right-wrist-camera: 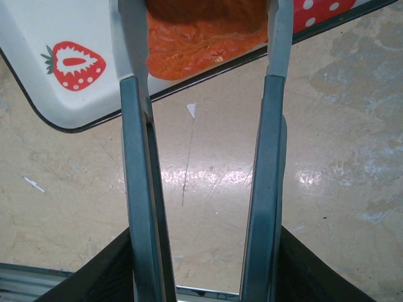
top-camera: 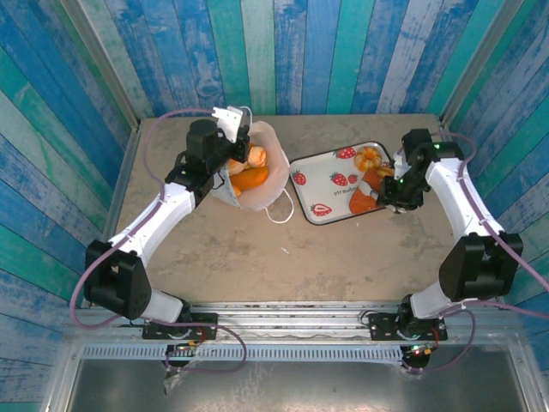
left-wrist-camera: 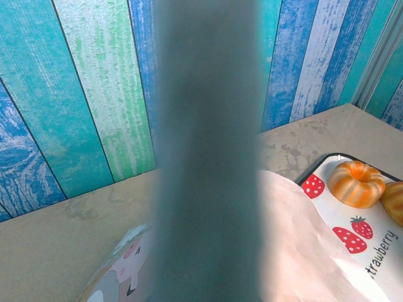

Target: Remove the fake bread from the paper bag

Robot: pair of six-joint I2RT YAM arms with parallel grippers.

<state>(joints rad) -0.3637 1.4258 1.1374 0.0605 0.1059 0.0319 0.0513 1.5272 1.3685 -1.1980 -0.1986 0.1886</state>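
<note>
The white paper bag stands back left with its mouth open, and orange fake bread lies inside. My left gripper is shut on the bag's rim. In the left wrist view its blurred fingers stand between the bag's plain wall and its printed side. My right gripper is over the near right corner of the strawberry tray. Its fingers are part open above an orange-red piece of bread resting on the tray.
A round ridged pastry sits at the tray's back, seen from the left wrist with another golden piece beside it. Blue plank walls close in the back and sides. Bare tabletop lies in front of bag and tray.
</note>
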